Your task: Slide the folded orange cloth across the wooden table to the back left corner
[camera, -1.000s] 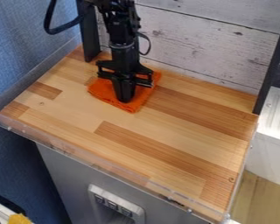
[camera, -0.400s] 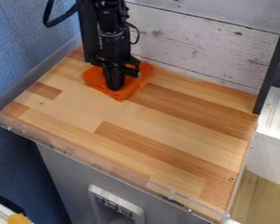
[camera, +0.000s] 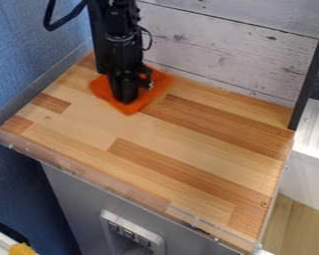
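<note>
One orange cloth (camera: 139, 102), right under your pincer (camera: 125, 97)
Can't tell how far open your pincer is, or whether it's got a pinch of fabric or is just touching it. The cloth lies on the wooden countertop (camera: 189, 144) below the tip, spread out on both sides of it. I'd watch the downward pressure: too much while sliding could bunch or fold it. A shallow grip could slip, and drifting too far back could jam things against the plank wall (camera: 215, 55) behind the pincer.

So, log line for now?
Tool: pointing down at orange cloth | Cloth: lying on wooden counter, near plank wall | Hold: unclear
</note>
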